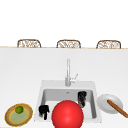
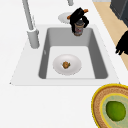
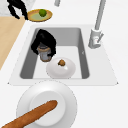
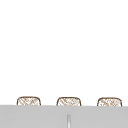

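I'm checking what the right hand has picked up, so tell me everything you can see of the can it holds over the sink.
The can is a small cylinder with a grey, metallic-looking body, a dark top and a brownish band or label on its side. It stands about upright, above the right end of the sink basin and clear of its floor. The right hand is curled over its top, fingers reaching down its sides. Nothing else touches it. The white bowl with a small brown item lies beside it, apart.

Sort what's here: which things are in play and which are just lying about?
In play: right hand curled round the jar, over the sink.
Lying about: left hand, bowl with food, lime on plate, baguette on plate, faucet.
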Robot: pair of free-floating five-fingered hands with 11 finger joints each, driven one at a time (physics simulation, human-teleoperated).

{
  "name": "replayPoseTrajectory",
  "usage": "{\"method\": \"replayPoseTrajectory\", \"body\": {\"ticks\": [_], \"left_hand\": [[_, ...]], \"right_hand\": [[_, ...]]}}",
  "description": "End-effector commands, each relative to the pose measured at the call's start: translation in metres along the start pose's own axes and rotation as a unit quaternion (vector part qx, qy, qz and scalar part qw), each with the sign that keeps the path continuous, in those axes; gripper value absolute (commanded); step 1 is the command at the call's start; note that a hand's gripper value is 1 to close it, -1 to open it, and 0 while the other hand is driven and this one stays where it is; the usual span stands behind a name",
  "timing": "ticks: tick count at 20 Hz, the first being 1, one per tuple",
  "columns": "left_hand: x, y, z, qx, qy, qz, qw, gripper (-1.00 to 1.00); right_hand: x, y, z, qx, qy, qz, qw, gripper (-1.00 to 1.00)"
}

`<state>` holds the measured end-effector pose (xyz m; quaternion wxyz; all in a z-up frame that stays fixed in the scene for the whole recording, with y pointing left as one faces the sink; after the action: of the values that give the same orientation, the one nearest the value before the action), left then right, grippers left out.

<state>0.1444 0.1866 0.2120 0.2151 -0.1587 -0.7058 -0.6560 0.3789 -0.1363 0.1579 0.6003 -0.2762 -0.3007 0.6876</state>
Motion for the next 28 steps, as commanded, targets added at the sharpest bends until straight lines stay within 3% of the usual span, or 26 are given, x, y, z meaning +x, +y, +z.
{"method": "replayPoseTrajectory", "body": {"ticks": [1,16,24,28], "left_hand": [[0.000,0.000,0.000,0.000,0.000,0.000,1.0000,0.00],[0.000,0.000,0.000,0.000,0.000,0.000,1.0000,0.00],[0.000,0.000,0.000,0.000,0.000,0.000,1.0000,0.00],[0.000,0.000,0.000,0.000,0.000,0.000,1.0000,0.00]], "right_hand": [[-0.001,-0.005,0.035,-0.019,-0.010,-0.024,0.9995,1.00],[-0.027,0.002,0.193,-0.023,-0.039,-0.042,0.9981,1.00],[-0.056,0.004,0.257,-0.014,-0.042,-0.064,0.9970,1.00],[-0.083,0.014,0.258,0.001,-0.041,-0.058,0.9975,1.00]]}}
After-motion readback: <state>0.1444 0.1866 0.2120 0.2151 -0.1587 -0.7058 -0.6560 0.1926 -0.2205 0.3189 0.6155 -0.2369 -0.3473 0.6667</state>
